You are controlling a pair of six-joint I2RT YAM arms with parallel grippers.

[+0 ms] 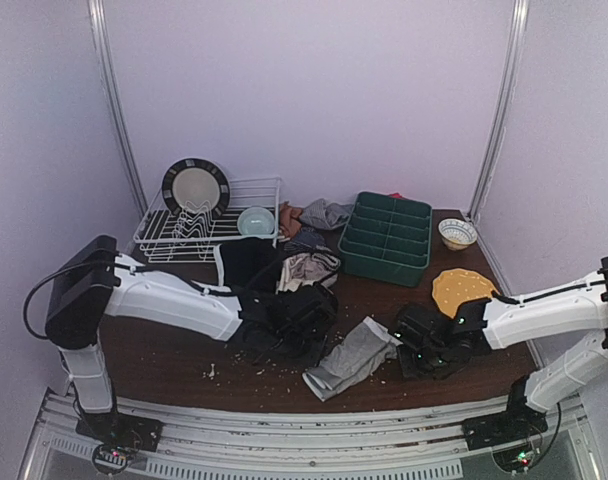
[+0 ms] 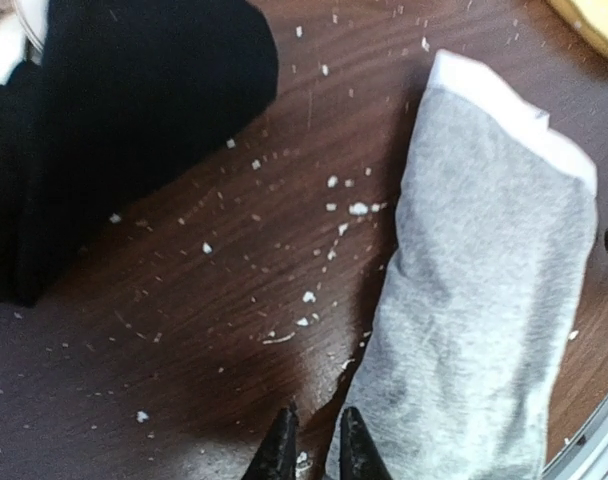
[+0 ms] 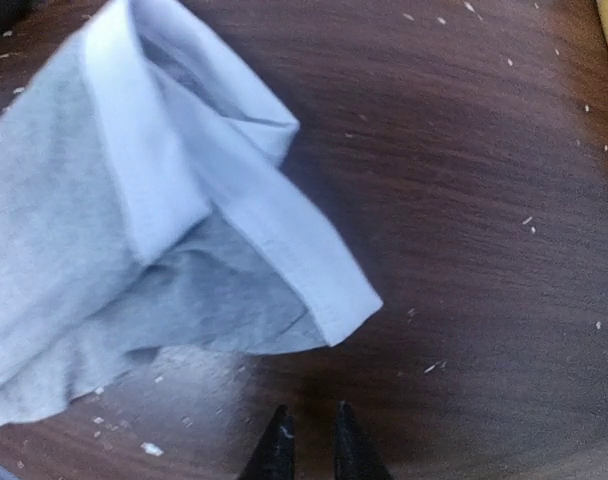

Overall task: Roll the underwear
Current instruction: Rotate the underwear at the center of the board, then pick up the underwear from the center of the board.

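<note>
Item under inspection: the light grey underwear point(image 1: 352, 360), lying flat on the table point(image 1: 184, 365) forward of the green compartment tray point(image 1: 382, 272), toward the arm bases. It is apart from the heap of other garments point(image 1: 309, 258) just left of that tray. It is folded lengthwise into a narrow strip, judged to be the preparation a roll requires, since a strip of even width can be turned over from one short end. The long axis runs diagonally in the top view, from a near-left end to a far-right end. The white waistband forms the far-right end, the one closer to the tray; the opposite end points to the near table edge. The left gripper point(image 2: 314, 452) sits low at that opposite end, fingers drawn almost together with nothing between them and one tip at the cloth's edge. A black garment point(image 2: 104, 130) lies beside it on the tray side. The right gripper point(image 3: 312, 448) faces the waistband end, fingers likewise closed to a slit, empty and clear of the cloth. One arm at each end is judged to suit rolling along the axis. Pale crumbs point(image 2: 356, 208) litter the wood around the strip
</note>
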